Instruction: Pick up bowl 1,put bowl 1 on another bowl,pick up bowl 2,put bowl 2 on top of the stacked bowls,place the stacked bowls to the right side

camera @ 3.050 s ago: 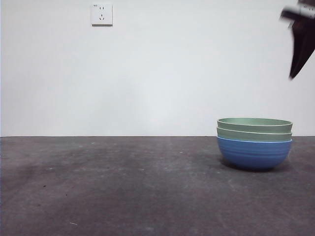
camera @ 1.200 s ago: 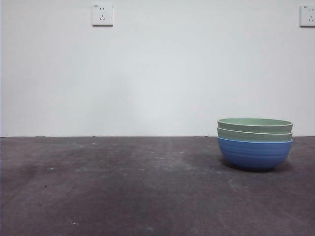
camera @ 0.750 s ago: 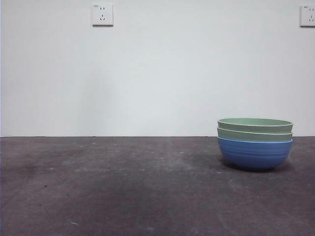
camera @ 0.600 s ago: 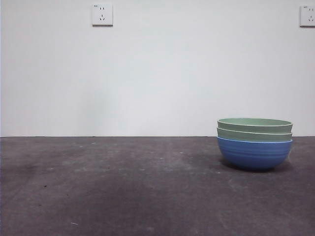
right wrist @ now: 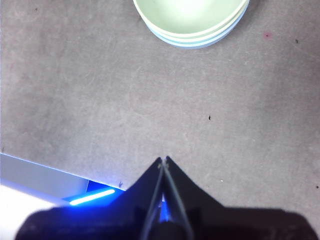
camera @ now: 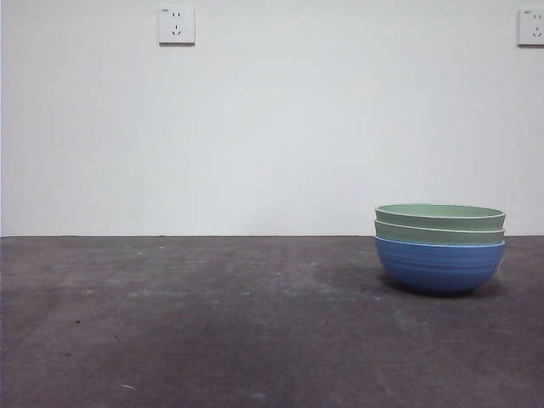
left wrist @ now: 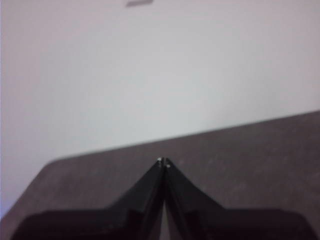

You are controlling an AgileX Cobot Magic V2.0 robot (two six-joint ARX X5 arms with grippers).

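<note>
Sitting nested on the right of the surface (camera: 212, 340), the stacked bowls (camera: 439, 246) look finished: both green ones rest in another bowl (camera: 439, 265). Left hand (left wrist: 164, 162) and right hand (right wrist: 163, 160) are clenched, empty, well apart from them.

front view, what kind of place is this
Probably a bare lab or test room, not a home kitchen: a plain white wall with only sockets, a worn dark table, and nothing on it but the stacked bowls.
</note>
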